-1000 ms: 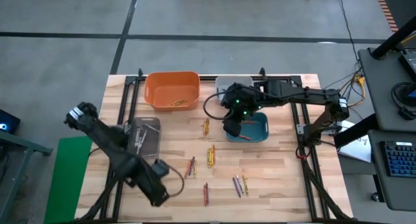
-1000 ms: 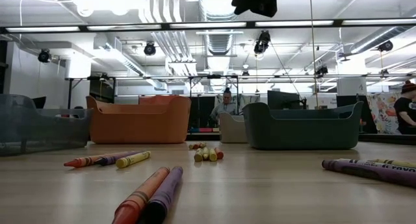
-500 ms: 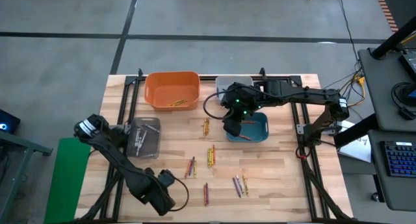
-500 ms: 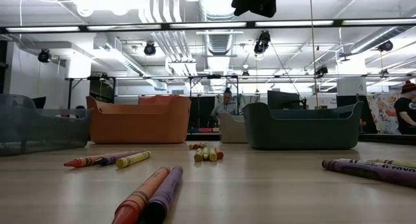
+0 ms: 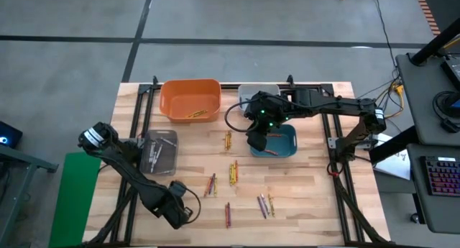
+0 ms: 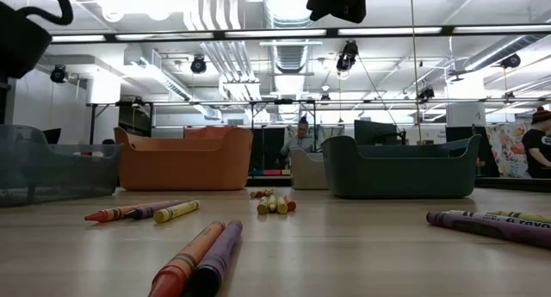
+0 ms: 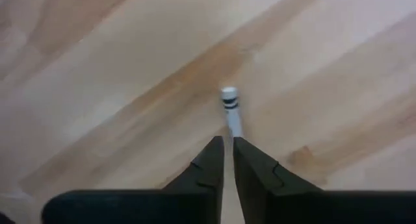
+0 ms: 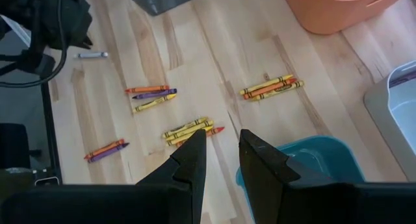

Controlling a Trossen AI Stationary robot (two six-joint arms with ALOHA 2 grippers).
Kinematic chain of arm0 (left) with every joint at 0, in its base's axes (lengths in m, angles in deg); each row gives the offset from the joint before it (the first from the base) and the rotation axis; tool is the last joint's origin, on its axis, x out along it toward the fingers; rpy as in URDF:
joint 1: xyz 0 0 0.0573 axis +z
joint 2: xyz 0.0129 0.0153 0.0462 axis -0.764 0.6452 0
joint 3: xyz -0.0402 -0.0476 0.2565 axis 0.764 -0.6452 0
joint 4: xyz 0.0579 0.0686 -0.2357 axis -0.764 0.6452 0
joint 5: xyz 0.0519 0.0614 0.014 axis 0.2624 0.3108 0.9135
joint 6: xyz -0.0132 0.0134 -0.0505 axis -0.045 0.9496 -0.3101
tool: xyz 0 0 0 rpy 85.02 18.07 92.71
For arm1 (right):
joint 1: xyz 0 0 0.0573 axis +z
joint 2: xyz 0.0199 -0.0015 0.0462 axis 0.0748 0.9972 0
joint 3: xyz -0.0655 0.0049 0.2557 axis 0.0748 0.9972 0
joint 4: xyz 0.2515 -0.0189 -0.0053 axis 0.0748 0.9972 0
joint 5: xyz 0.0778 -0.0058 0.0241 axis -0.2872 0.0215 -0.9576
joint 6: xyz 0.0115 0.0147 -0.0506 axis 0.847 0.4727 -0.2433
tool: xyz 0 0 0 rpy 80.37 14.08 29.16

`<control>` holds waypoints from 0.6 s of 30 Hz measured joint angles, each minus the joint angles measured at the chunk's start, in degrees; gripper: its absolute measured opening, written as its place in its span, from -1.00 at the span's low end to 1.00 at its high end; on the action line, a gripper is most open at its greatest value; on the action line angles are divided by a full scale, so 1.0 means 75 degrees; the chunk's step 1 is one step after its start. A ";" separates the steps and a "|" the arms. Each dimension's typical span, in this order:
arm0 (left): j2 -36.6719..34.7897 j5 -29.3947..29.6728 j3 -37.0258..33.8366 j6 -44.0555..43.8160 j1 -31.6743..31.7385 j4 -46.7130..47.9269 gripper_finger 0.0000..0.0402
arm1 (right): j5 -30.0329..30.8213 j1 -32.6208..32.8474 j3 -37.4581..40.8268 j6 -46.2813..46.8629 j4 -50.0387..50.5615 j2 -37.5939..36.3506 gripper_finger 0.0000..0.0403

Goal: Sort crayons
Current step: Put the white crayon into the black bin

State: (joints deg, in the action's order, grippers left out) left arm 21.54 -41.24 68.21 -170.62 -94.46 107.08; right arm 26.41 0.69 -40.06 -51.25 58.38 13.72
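One white crayon (image 7: 229,107) seen lying on surface (image 7: 97,68), near front left part, just ahead of left gripper (image 7: 227,141). Long side lined up with fingers, pointing straight away; near end tucked at fingertips. Left gripper almost closed, thin gap only; crayon not pinched. Left arm far nearer. Right gripper (image 8: 221,143) hung over blue bin (image 8: 305,159), fingers apart, nothing held, well apart from white crayon. Other crayons (image 5: 233,171) scattered mid-surface in small bunches. Grey bin (image 5: 158,151), near left arm, judged likely goal.
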 joint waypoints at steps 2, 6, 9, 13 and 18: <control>0.0000 0.0012 -0.0063 -0.0053 0.0000 -0.0271 -0.84 | 0.0000 0.0001 0.0000 0.0003 0.0001 0.0000 -0.59; 0.0084 0.0054 -0.0070 -0.0090 0.0000 -0.0687 -0.65 | -0.0003 0.0001 0.0000 0.0006 0.0003 0.0000 -0.59; 0.0307 0.0051 -0.0070 -0.0200 -0.0007 -0.0738 -0.52 | -0.0003 0.0001 0.0000 0.0003 0.0000 0.0000 -0.59; 0.0550 0.0051 -0.0070 -0.0203 -0.0006 -0.0759 -0.42 | -0.0004 0.0001 0.0000 0.0003 0.0003 0.0000 -0.59; 0.0668 0.0060 -0.0070 -0.0321 -0.0006 -0.0756 -0.41 | -0.0003 0.0001 0.0000 0.0015 0.0003 0.0003 -0.59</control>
State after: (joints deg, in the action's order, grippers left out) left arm 26.55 -40.79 67.68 -173.03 -94.51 101.40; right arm 26.38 0.69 -40.06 -51.14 58.40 13.74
